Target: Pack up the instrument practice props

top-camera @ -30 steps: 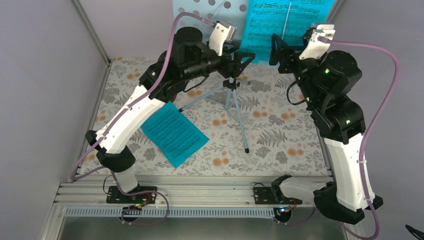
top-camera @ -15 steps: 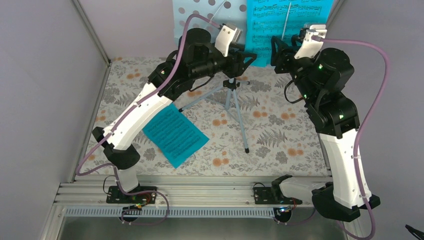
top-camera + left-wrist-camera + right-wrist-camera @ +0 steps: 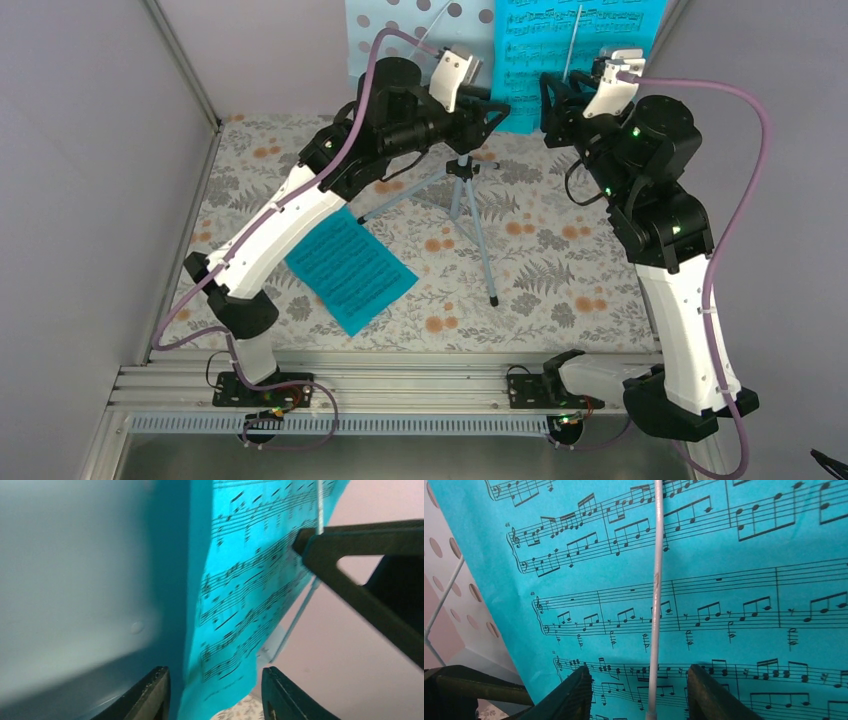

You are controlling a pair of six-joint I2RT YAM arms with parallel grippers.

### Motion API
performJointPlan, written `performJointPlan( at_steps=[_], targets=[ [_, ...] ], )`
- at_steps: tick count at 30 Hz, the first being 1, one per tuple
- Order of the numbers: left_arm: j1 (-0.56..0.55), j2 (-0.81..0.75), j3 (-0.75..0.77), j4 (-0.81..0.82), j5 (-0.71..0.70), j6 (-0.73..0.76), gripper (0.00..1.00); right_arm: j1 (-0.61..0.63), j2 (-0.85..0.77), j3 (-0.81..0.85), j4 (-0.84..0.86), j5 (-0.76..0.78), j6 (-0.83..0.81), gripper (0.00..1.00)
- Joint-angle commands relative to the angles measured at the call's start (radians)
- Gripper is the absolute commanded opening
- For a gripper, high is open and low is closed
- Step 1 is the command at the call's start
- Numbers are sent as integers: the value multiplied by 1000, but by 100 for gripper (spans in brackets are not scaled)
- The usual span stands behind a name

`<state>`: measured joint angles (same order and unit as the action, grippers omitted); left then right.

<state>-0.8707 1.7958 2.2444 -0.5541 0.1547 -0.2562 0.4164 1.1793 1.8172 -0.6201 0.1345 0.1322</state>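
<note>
A pale blue perforated music stand (image 3: pixel 400 30) rises at the back on silver tripod legs (image 3: pixel 470 215). A teal sheet of printed music (image 3: pixel 570 40) rests on it under a thin silver retaining wire (image 3: pixel 656 605). My left gripper (image 3: pixel 215 695) is open, with the sheet's lower left edge (image 3: pixel 240 605) hanging between its fingers. My right gripper (image 3: pixel 641 695) is open in front of the sheet (image 3: pixel 734 605), with the wire between its fingers and untouched. In the top view both grippers, left (image 3: pixel 497 110) and right (image 3: pixel 548 95), face each other below the sheet.
A second teal sheet (image 3: pixel 350 268) lies flat on the floral cloth (image 3: pixel 560 290) near the left arm. Grey walls close in both sides, and an aluminium rail (image 3: pixel 420 385) runs along the near edge. The right gripper's black finger (image 3: pixel 360 580) shows in the left wrist view.
Both arms have reached further back toward the sheet on the stand. Both grippers' jaws have narrowed from wide to about half open.
</note>
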Motion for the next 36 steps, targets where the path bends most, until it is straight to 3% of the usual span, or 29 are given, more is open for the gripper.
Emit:
performJointPlan(
  at_steps=[1,4,10,19,28,36],
  targets=[
    [2,50,70,61,129,-5,44,-10,2,-9,33,-33,6,43],
    [3,70,103,74,149,-6,33,-11,1,-16,41,-43,6,35],
    [16,37,38,123,112,-27,3,-11,-33,-76,88,-31,-17,5],
    [75,-28,-100,217,163,-128,3,-11,-189,-356,392,-127,-115,3],
    [85,-72,-153,234,189,-138,2,-11,-164,-368,407,-119,-133,3],
    [116,-375,-590,371,97,-192,2,-11,-152,-369,392,-95,-123,3]
  ],
)
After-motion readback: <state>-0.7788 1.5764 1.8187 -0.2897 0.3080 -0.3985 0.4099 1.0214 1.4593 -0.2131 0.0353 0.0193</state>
